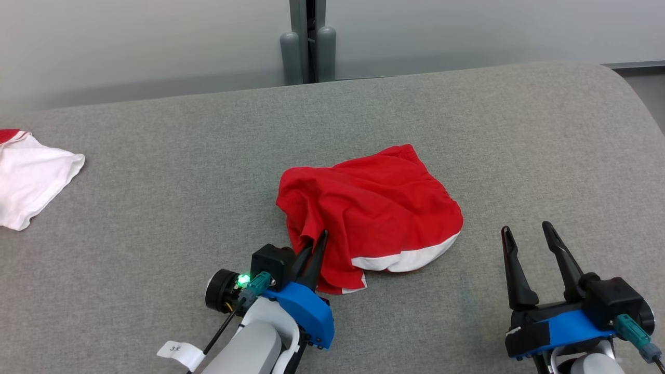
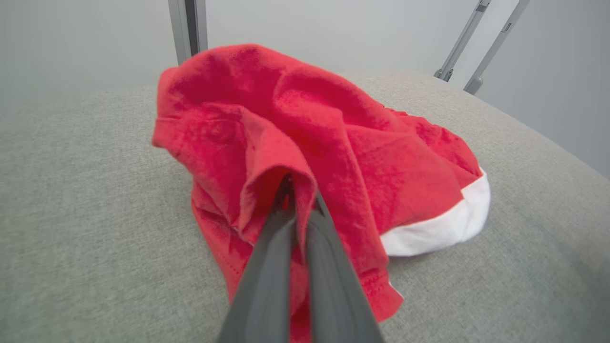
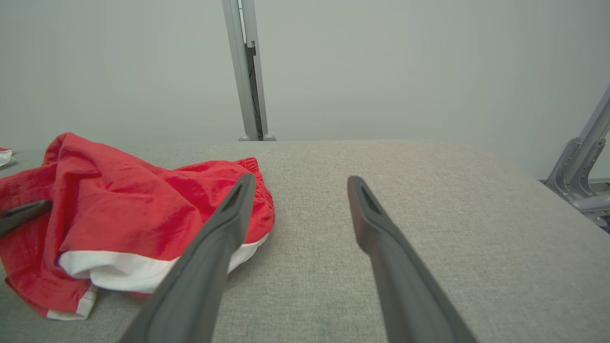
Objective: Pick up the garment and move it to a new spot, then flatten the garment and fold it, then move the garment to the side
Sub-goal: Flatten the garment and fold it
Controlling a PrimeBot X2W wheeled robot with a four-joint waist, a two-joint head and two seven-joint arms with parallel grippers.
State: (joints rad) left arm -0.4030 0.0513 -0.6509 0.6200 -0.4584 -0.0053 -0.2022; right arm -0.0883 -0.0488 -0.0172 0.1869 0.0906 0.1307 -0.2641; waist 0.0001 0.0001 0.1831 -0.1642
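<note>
head view looks down on the bench from above. left wrist view sits close against the garment; right wrist view, low and perhaps further back, shares it.

left gripper tips under garment fold, white cloth cropped

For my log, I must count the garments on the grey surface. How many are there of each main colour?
red garment: 1
white garment: 1
Total: 2
</note>
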